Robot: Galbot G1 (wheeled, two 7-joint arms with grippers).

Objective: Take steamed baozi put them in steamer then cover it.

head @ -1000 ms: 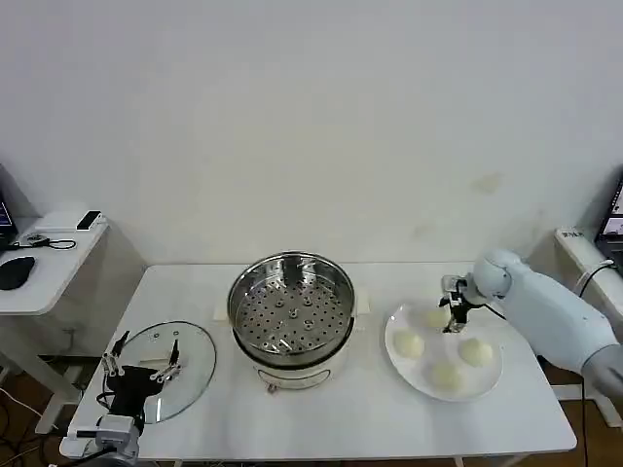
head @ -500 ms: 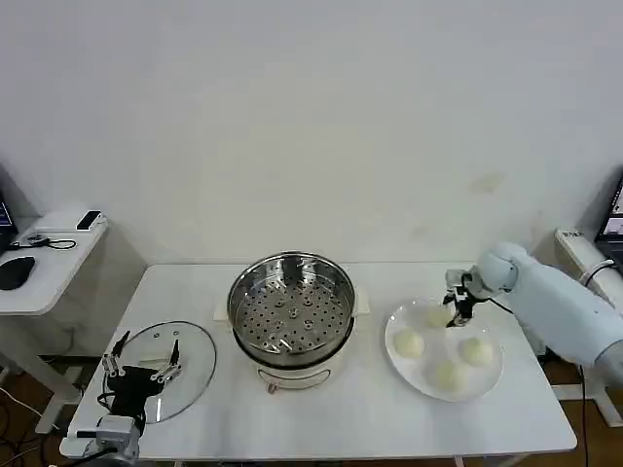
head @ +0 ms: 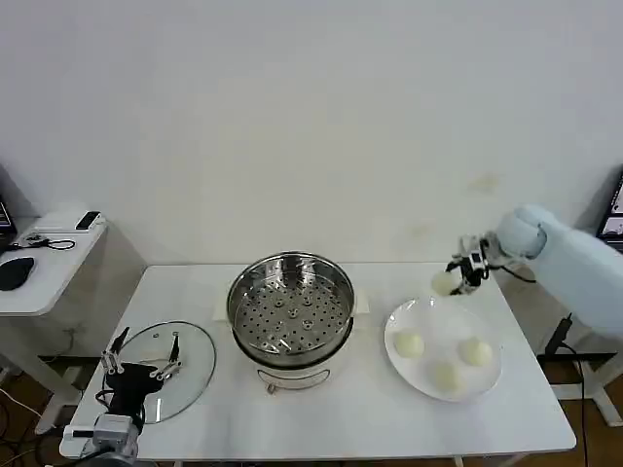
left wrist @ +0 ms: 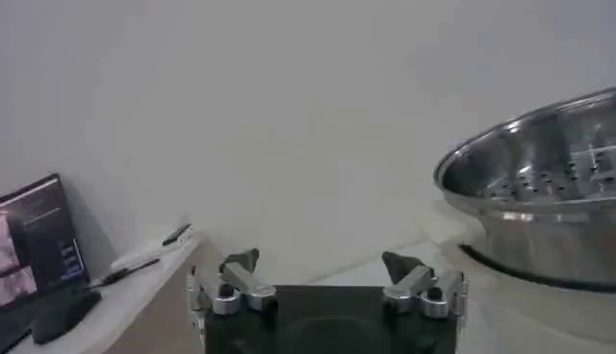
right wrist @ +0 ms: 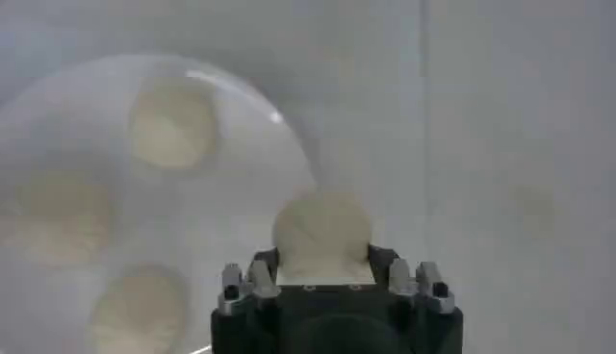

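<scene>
right gripper: bun clamped, held above plate, right of frame
buns left: three on plate
steamer: centre, uncovered
lid: lower left
left gripper: spread wide over lid

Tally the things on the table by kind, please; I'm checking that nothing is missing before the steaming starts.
Steamed baozi: 4, three on the plate at and, one held above it in the right gripper
Steamer: 1
Cover: 1, flat beside the left gripper
Plate: 1
Total: 7
</scene>
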